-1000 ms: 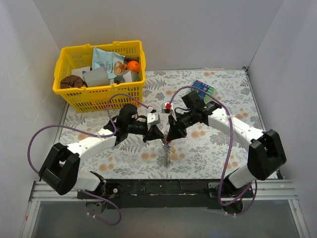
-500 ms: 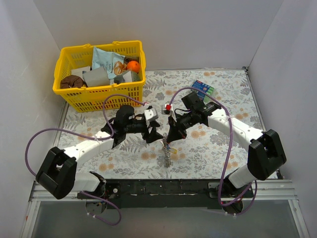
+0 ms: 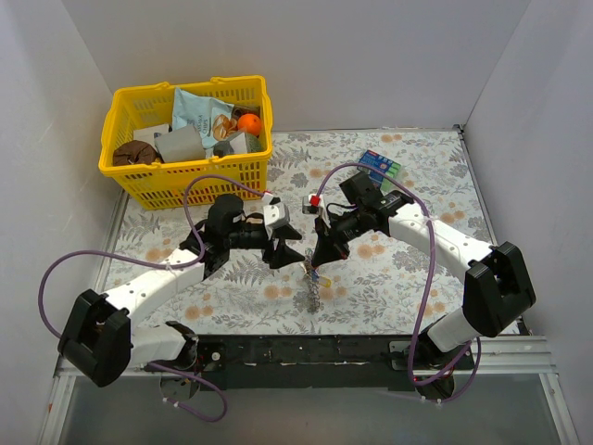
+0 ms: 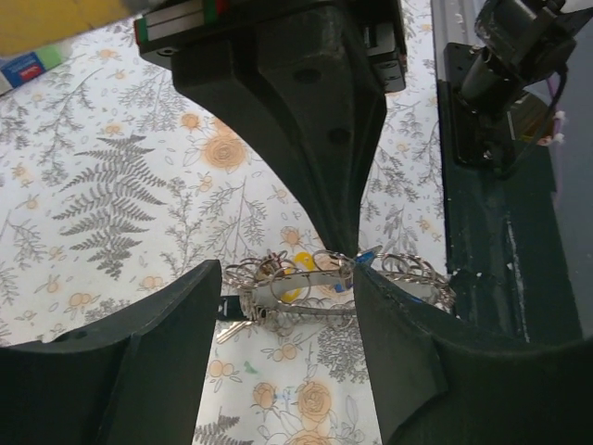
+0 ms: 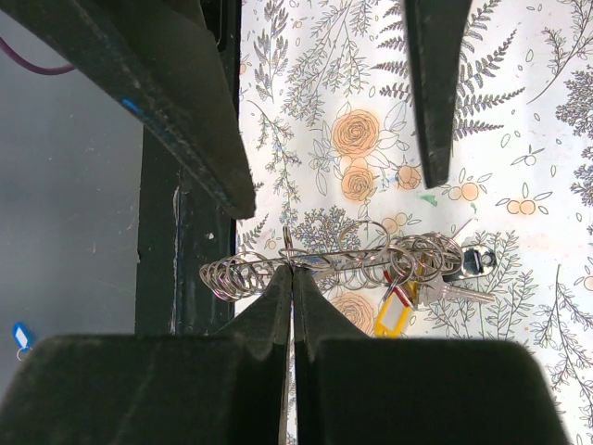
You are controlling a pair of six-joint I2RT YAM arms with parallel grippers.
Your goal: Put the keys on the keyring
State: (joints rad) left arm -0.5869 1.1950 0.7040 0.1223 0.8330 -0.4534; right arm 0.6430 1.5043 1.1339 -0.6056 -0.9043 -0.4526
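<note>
The keyring [image 5: 324,260], a thin metal hoop strung with several small rings, hangs from my right gripper [image 5: 293,271], which is shut on its wire. On it hang keys: a yellow tag [image 5: 393,311] and a silver key with a dark head [image 5: 468,269]. In the top view the keyring [image 3: 313,289] dangles below the right gripper [image 3: 318,262]. My left gripper [image 3: 285,252] stands just left of it, open. In the left wrist view the left gripper [image 4: 287,278] has the keyring [image 4: 296,301] just beyond its fingertips, with nothing held.
A yellow basket [image 3: 185,190] full of packets and an orange stands at the back left. A blue-green packet [image 3: 380,165] lies at the back right. The black rail [image 3: 306,350] runs along the near edge.
My left gripper has opened and risen a little, still beside the keyring. The right gripper has stayed put, still shut on the keyring.
</note>
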